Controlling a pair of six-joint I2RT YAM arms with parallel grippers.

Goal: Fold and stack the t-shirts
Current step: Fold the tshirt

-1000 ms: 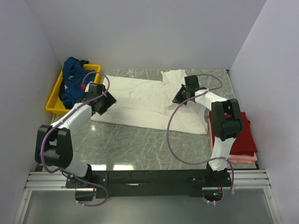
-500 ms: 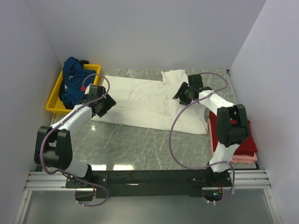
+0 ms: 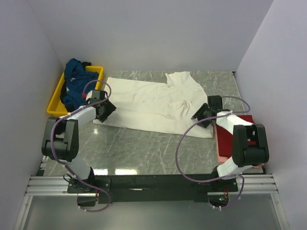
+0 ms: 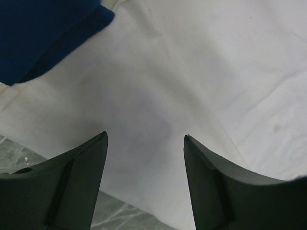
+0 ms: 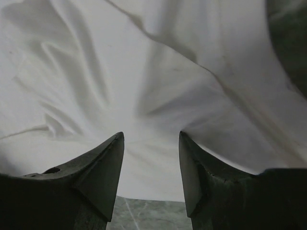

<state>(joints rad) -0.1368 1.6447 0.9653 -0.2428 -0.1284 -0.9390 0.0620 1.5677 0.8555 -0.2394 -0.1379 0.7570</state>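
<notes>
Cream-white t-shirt sits under left end effector and right end effector, both low, spread.

no legible text, label, brand, number or sign appears in any of the 3 views
</notes>
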